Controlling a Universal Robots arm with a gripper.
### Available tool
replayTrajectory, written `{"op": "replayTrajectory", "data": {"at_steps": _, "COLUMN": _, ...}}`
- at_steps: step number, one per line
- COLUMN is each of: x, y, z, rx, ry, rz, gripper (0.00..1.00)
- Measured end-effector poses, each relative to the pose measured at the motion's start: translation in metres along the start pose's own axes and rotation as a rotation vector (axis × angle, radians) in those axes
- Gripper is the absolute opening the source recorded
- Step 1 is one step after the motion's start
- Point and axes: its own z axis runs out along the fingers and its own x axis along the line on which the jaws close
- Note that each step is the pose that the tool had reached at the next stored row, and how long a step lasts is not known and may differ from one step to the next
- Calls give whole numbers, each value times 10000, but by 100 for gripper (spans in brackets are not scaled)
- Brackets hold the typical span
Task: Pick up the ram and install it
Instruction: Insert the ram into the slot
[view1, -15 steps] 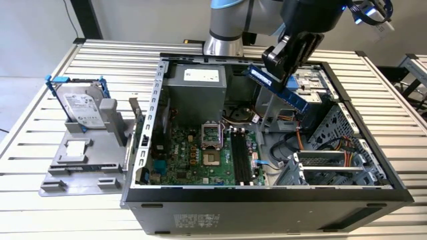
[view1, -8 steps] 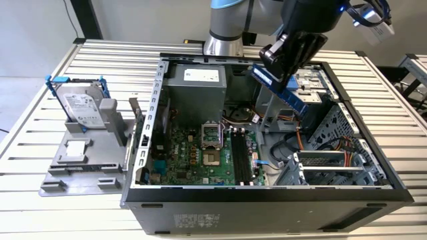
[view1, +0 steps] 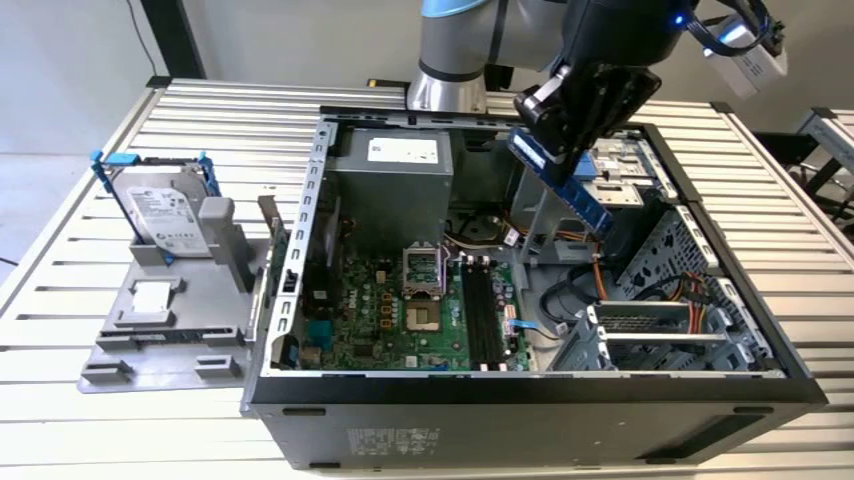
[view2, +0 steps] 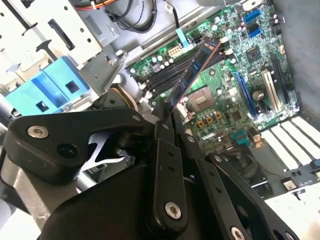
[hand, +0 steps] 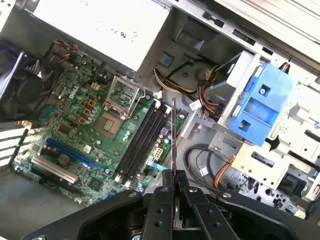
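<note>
Dark bluish ram (view1: 577, 188), slim and flat, pinched near its middle between the fingers of your claw (view1: 541, 125). Both ends jut out past the tips, tilted. Step in hand: carrying, not yet installed. The stick hangs over the open computer case (view1: 534, 415). Black slots (hand: 140, 140) lie below it, apart. Judgement: seating calls for its long edge parallel above 1 slot.

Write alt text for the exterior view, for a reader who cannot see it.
The gripper holds the ram tilted over the open case, with the motherboard showing inside. A hard drive stands in a grey holder on the slatted table, at the exterior view's left of the case.
</note>
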Motion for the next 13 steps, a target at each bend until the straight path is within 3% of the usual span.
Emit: {"op": "replayTrajectory", "data": {"at_steps": 13, "x": 4, "y": -9, "z": 1, "rx": 25, "ry": -49, "rz": 1709, "gripper": 0}}
